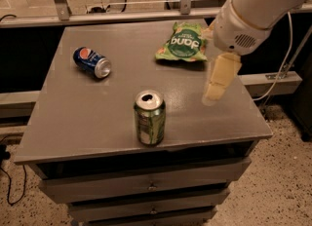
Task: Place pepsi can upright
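Note:
The pepsi can [91,62], dark blue with a red-white-blue logo, lies on its side at the back left of the grey table top [97,118], its silver end facing right and front. My gripper [215,86], cream-coloured, hangs from the white arm [253,10] above the right side of the table. It is well to the right of the pepsi can and touches nothing.
A green-and-silver can [149,118] stands upright near the front edge, between the gripper and the pepsi can. A green chips bag [183,47] lies at the back right. The table is a drawer cabinet [146,183]. A metal rail [122,15] runs behind it.

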